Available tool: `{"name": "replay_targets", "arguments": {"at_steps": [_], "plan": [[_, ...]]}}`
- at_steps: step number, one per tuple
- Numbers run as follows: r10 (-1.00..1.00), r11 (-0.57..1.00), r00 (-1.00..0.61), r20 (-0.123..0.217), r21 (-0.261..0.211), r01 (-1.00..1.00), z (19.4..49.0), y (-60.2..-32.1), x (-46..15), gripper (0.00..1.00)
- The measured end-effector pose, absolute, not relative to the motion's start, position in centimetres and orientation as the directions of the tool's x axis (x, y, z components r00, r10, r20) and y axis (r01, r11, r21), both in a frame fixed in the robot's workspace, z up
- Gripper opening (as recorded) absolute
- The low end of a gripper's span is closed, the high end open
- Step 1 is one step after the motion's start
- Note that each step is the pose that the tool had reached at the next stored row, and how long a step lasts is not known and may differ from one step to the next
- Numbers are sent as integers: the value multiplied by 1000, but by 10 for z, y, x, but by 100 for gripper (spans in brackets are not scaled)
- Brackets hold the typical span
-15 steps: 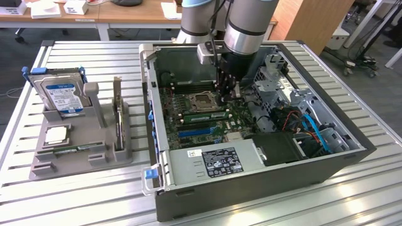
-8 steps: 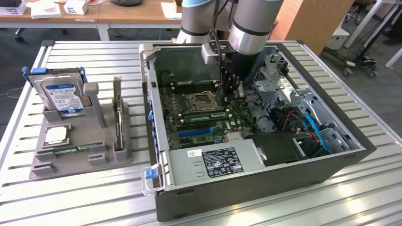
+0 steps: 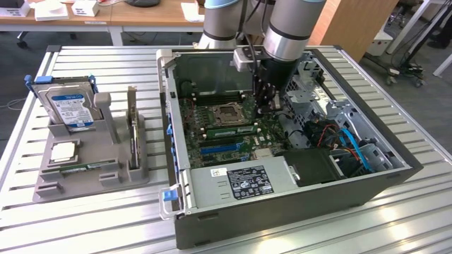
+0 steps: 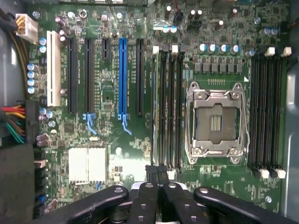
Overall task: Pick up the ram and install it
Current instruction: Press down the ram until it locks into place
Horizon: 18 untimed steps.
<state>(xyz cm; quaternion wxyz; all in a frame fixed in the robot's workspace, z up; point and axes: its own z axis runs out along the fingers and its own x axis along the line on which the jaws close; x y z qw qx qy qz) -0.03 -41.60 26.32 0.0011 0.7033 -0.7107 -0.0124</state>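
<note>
My tool (image 3: 264, 110) hung inside the open computer case (image 3: 282, 211), its fingers closed together with nothing visibly between them. In the wrist view the tips (image 4: 157, 175) sat over one end of the bank of memory slots (image 4: 170, 107) beside the CPU socket (image 4: 216, 122).

The ram (image 3: 232, 129) looked to me like the green stick standing in a slot just beside the socket, on the side nearer the power supply (image 3: 240, 182). I could not tell whether it was fully seated. A spare green stick (image 3: 86, 167) lay in the grey holder (image 3: 84, 182) on the surface (image 3: 106, 222), well apart from the case.

I judged the step in hand to be pressing the stick home. To do that well, the closed tips needed to bear squarely on the stick's top edge, straight down along the slot. Both ends had to go in evenly so the white latches (image 4: 164, 48) could catch. Pressure off the edge would land on neighbouring slots or on the board.

Room was tight. The socket's metal frame stood just beside the slots, and the case wall and drive cage closed in around my arm. Blue cables (image 3: 353, 145) lay off toward the exterior view's right, clear of my tool. The hard drive (image 3: 71, 106) and the expansion card (image 3: 132, 121) stood in the holder outside the case, out of my way.
</note>
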Motion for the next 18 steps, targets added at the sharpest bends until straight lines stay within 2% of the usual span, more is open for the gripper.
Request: {"name": "replay_targets", "arguments": {"at_steps": [18], "plan": [[-1000, 10, -11, -16, 19, -1000, 258, -416, 2, 10]]}}
